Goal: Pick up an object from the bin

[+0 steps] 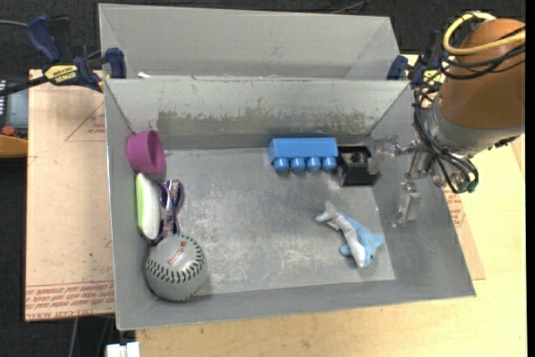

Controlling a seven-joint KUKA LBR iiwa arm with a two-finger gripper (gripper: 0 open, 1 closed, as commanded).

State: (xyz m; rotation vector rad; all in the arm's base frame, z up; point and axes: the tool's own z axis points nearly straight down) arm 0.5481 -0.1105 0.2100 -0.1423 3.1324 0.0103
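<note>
Around the blue four-knobbed block (303, 155), which I take as my mark, lies the grey metal bin (251, 109); the block sits at the foot of the bin's back wall, a little right of the middle. Far to the right of the block, beyond the bin's right rim, my arm comes in under its orange cover (483, 75), looped with cables. From there my gripper (407, 203) hangs down over the bin's sloping right wall, right of the block and somewhat nearer the front; I cannot tell whether it is open or closed. Well to the left of the block and toward the front corner rests a grey baseball (175, 267) with black stitching. Left of the block, along the bin's left wall, a white and green oblong thing (148, 206) lies lengthwise, just behind the ball. In front of the block and to its right lies a blue and white toy dolphin (352, 237), one of the two things nearest my gripper, yet apart from it. Left of the block, by the back-left corner, a pink cup (145, 151) lies on its side, close to the oblong thing's far end. Just beside the block's right end sits a small black piece (356, 166), the other near neighbour of my gripper. Left of the block again, a thin purple and blue thing (172, 205) lies against the oblong thing's right side; I cannot make out what it is.
</note>
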